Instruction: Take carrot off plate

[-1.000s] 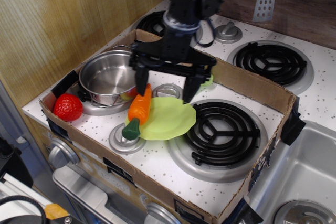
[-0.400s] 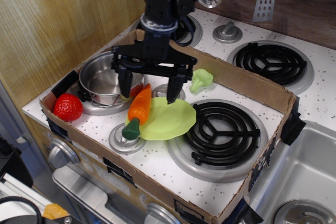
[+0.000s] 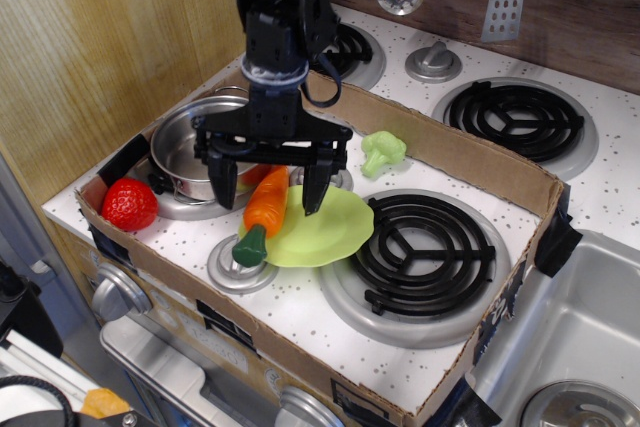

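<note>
The orange carrot [image 3: 263, 209] lies across the left rim of the lime-green plate [image 3: 322, 230], its dark green stem end pointing to the front left past the rim, over a small stove disc. My gripper [image 3: 268, 190] hangs open right above the carrot's thick end, one finger on each side of it, left finger by the pot and right finger over the plate. The fingers do not hold the carrot.
A steel pot [image 3: 196, 150] stands just left of the gripper. A red strawberry [image 3: 129, 204] lies at the front left and a light-green broccoli [image 3: 381, 151] behind the plate. A cardboard wall [image 3: 470, 161] frames the stove area; a black coil burner [image 3: 425, 242] sits right of the plate.
My gripper has moved left and a little down, from over the plate's back edge to straddling the carrot's thick end. The carrot and plate have not moved.
</note>
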`<state>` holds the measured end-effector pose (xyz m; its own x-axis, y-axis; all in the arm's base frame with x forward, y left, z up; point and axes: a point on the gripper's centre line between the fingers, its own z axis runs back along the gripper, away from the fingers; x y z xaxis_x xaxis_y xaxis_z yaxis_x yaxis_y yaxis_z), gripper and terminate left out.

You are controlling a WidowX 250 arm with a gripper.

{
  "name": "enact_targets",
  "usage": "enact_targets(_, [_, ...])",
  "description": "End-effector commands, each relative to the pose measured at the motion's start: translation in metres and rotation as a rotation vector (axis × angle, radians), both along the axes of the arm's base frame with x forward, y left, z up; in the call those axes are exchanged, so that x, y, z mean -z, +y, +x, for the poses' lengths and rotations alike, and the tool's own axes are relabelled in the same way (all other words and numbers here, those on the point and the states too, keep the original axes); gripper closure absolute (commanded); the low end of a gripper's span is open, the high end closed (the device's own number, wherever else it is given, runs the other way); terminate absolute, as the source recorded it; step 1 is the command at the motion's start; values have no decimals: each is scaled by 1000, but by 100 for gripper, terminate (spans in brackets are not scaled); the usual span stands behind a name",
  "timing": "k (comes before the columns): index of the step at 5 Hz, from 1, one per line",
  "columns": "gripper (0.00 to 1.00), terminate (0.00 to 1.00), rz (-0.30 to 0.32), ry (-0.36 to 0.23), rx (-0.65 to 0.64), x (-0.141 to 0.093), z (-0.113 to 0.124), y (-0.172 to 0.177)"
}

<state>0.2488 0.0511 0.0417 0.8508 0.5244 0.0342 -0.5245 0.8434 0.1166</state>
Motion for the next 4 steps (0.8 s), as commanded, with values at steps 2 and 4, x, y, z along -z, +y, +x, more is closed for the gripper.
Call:
enact_targets(2, [0, 0, -50, -62, -30, 15, -4, 1])
enact_targets(4, [100, 0, -47, -39, -73, 6, 0, 3])
